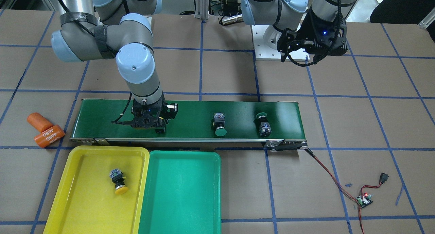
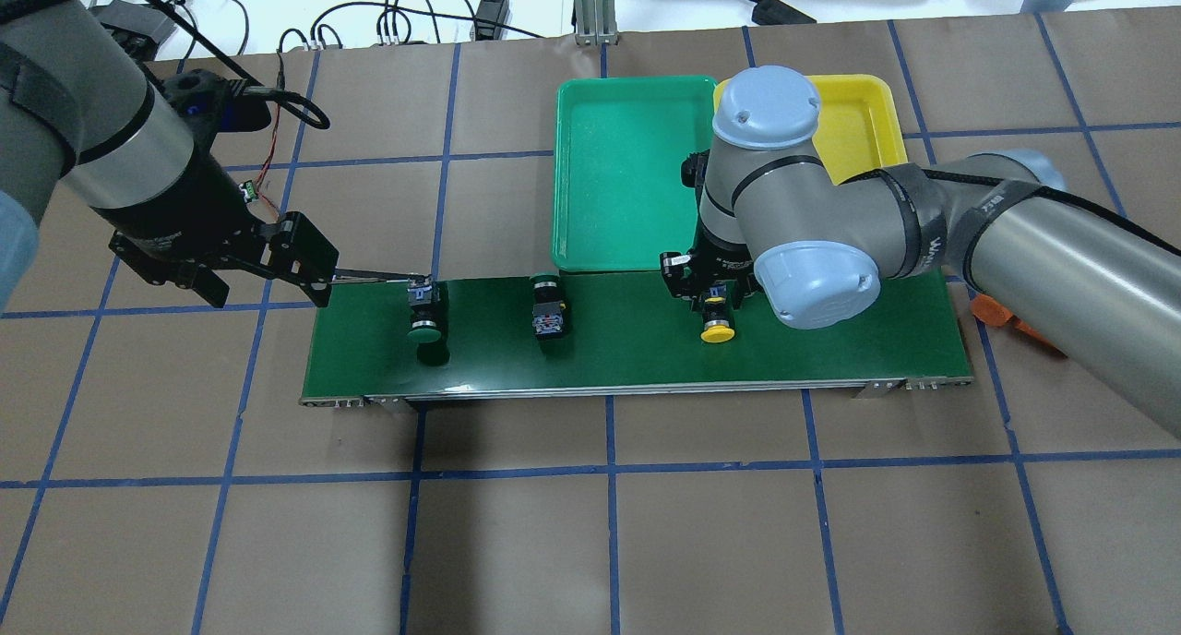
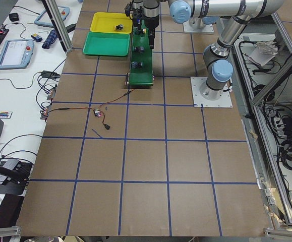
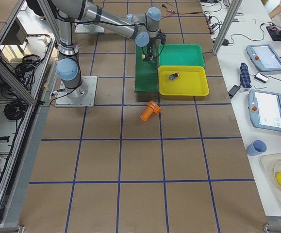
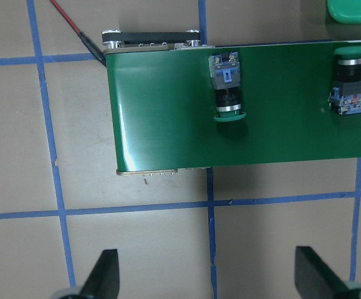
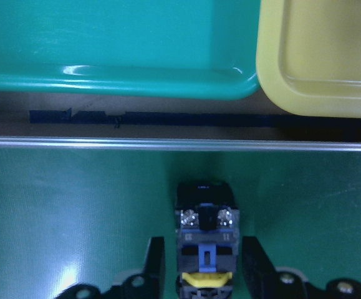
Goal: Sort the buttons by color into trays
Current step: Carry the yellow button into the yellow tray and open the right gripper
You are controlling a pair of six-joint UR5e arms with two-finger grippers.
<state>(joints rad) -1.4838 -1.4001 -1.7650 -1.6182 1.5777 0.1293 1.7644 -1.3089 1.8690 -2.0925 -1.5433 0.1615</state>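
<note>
The task stood roughly one quarter complete. One yellow-capped push-button with a black-and-grey body (image 1: pixel 117 183) lay on its side inside the shallow bright yellow plastic tray (image 1: pixel 76 152), which sat on the brown, blue-taped worktop (image 1: pixel 238 193) touching the matching shallow green plastic tray (image 1: pixel 183 193). No button showed in the green tray. The other three buttons lay on the long dark-green conveyor belt (image 1: pixel 193 118). The second yellow-capped push-button (image 2: pixel 716 326) lay on the belt end nearest the trays, directly beneath the right tool (image 1: pixel 149 121). In the right wrist view, the fingers (image 6: pixel 156 258) of that tool stood apart, one on each side of the button body, close to it with a narrow strip of belt visible between; the button was judged straddled but not yet clamped. The first green-capped push-button (image 1: pixel 220 125) lay near the belt's middle, and the second green-capped push-button (image 1: pixel 263 123) lay nearer the motor end. The left tool (image 5: pixel 208 277) hung over the bare worktop just off that end of the belt, with its fingers spread wide and nothing between them. Outstanding work, as judged: clamp the yellow button and place it in the yellow tray, then place both green buttons in the green tray.
</note>
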